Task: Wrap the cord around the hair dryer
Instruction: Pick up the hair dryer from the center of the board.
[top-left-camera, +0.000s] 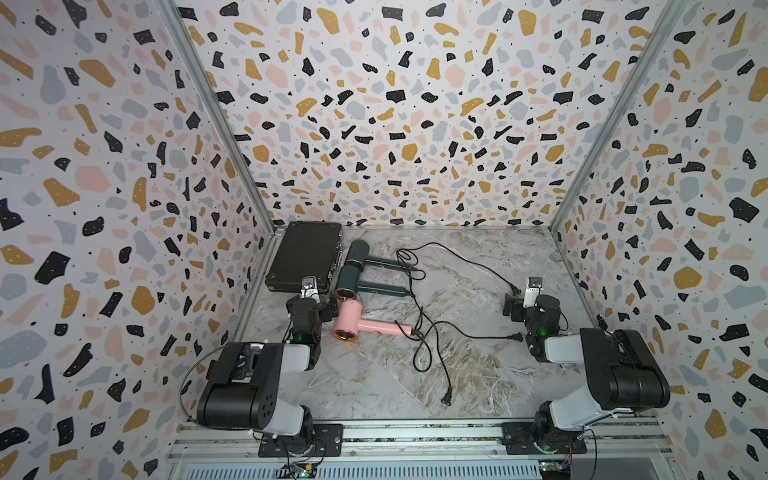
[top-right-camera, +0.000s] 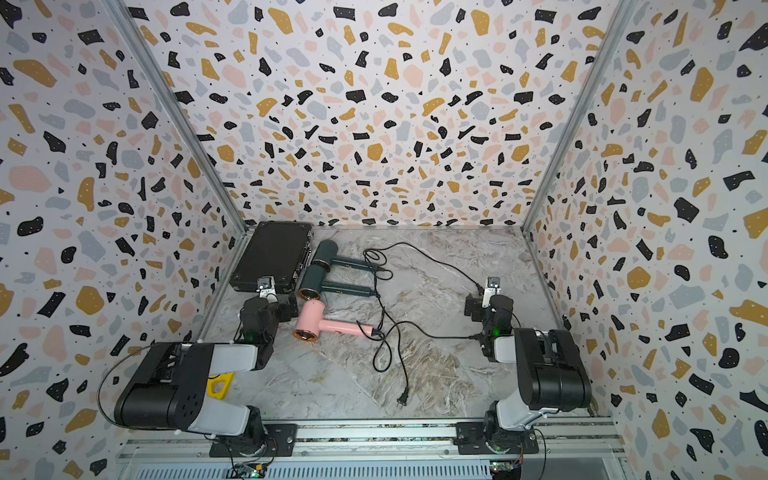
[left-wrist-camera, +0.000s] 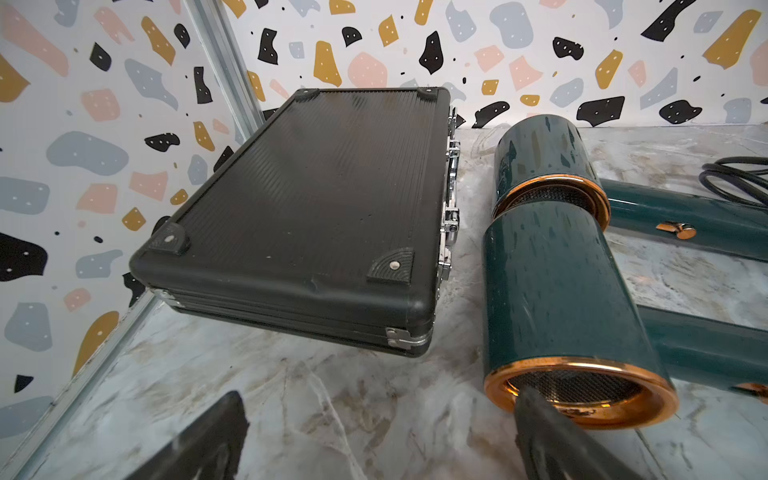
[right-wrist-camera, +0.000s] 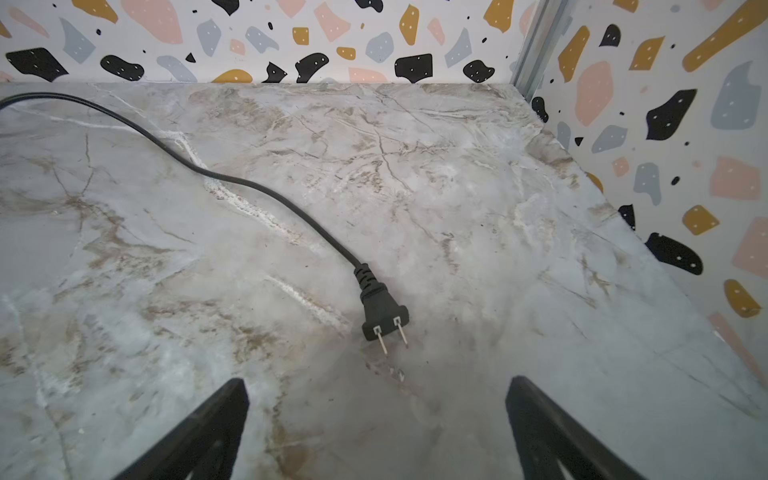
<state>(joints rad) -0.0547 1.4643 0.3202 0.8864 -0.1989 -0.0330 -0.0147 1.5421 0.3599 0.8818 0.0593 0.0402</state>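
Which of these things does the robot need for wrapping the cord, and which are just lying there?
For the job: pink hair dryer, middle green hair dryer, back green hair dryer, their loose black cords. Which dryer goes first, I cannot tell.
Just lying about: closed black case.

Back and both sides: white wall panels (top-left-camera: 395, 104) with terrazzo print, chips black, ochre, pink, grey-blue. Rear joins: silver aluminium corner posts (top-left-camera: 217, 112). Grey-beige marble-pattern tabletop (top-left-camera: 478, 374), evenly lit. Near edge: aluminium rail (top-left-camera: 415, 432).
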